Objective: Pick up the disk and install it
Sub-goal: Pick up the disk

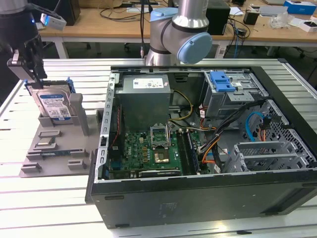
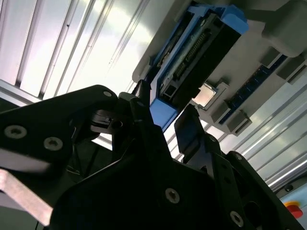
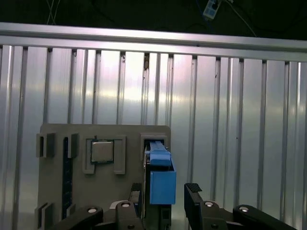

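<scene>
- Your disk (image 1: pixel 53 106) stands on edge in a slot of the grey holder (image 1: pixel 49 158). The holder sits on the slatted table (image 1: pixel 44 198), at the exterior view's left of the open computer case (image 1: pixel 198 203).
- Your gripper (image 3: pixel 163 197) is released. Its two fingers (image 3: pixel 194 201) straddle the disk's upper edge, and a narrow gap shows between one finger and the blue bracket in the first wrist view.
- Edges: a grey post (image 1: pixel 78 114) of the holder rises just beside the disk on the exterior view's right, and the case wall is near beyond it. On the exterior view's left, the table slats run on past the holder.
- Pointing: the thin edge is up, and the broad labelled face is turned toward the exterior camera. The lower part is hidden in the slot, but the long axis runs upright.
- Count: one disk, one holder, one case, and one square chip (image 3: pixel 101 151) lying flat in the holder beside the disk.
</scene>
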Controlling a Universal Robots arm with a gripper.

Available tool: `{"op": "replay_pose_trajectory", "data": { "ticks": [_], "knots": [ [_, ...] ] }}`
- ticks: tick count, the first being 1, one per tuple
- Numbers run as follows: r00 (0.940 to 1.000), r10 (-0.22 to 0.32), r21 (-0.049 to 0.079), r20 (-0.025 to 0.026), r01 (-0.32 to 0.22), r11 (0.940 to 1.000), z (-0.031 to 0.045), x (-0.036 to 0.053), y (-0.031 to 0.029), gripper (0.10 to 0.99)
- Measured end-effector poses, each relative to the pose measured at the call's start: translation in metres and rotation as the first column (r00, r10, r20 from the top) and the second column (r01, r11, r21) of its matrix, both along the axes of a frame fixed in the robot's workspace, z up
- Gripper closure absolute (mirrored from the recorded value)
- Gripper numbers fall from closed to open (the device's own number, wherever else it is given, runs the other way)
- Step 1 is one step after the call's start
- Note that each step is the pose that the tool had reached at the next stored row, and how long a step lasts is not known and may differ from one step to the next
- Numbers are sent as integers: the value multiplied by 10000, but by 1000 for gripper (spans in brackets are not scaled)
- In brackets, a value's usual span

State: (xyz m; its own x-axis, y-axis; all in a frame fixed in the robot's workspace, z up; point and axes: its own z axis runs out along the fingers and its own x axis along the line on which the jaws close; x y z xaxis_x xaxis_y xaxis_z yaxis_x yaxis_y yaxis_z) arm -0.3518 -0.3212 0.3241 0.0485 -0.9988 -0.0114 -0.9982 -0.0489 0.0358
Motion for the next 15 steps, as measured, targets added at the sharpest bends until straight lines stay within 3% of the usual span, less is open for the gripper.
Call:
{"op": "replay_pose_trajectory", "data": {
  "ticks": [15],
  "knots": [
    [10000,38,0,1,-38,10000,-320,-3,0,604]
  ]
}}
